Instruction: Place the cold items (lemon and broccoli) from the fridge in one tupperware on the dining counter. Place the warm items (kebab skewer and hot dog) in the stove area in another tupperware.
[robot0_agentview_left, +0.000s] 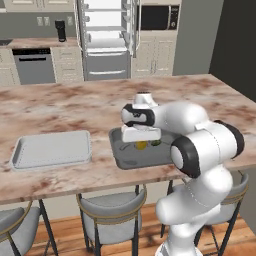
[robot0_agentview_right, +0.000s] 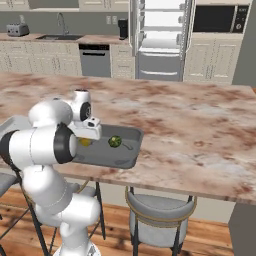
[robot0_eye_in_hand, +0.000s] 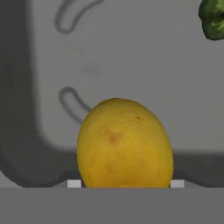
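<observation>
My gripper (robot0_agentview_left: 141, 142) hangs low inside the dark grey tupperware (robot0_agentview_left: 122, 162) on the dining counter (robot0_agentview_left: 75, 105), shut on the yellow lemon (robot0_agentview_left: 141, 145). In the hand view the lemon (robot0_eye_in_hand: 124, 144) spans the gap between the two fingertips, with the tupperware floor (robot0_eye_in_hand: 131, 52) close behind it. Whether the lemon touches the floor I cannot tell. The broccoli (robot0_agentview_left: 156, 143) lies in the same tupperware just right of the lemon, and shows again as broccoli (robot0_agentview_right: 115, 141) and broccoli (robot0_eye_in_hand: 213, 19). The kebab skewer and hot dog are out of view.
A light grey tray (robot0_agentview_left: 50, 150) lies on the counter left of the tupperware. The fridge (robot0_agentview_left: 107, 40) stands open at the back wall. Grey-seated stools (robot0_agentview_left: 112, 210) line the counter's near edge beside my base.
</observation>
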